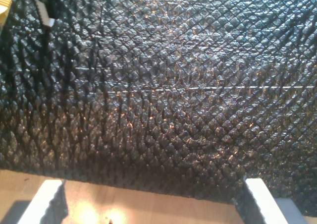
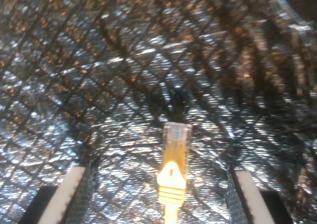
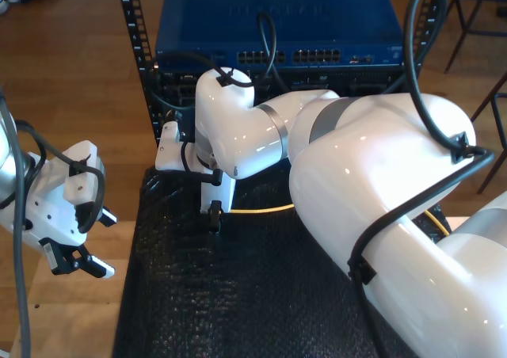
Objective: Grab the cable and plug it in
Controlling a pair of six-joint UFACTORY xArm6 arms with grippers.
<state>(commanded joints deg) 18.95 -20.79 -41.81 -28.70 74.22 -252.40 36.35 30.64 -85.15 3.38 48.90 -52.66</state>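
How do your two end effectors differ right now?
My second end effector straddles the plug of the yellow cable; my first end effector hangs beside the bare mat edge. The second hangs near the blue switch; the first sits at the exterior view's left. Both are open.

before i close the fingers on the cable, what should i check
1. Clear plastic plug of the long thin yellow network cable lies between the fingers of my second gripper: ok.
2. Second gripper open enough to take it: ok.
3. Plug gripped: not ok, the fingers stand apart from it.
4. My first gripper open, beside the edge of the black textured mat, away from the plug: ok.
5. Free port on the blue network switch: cannot tell.
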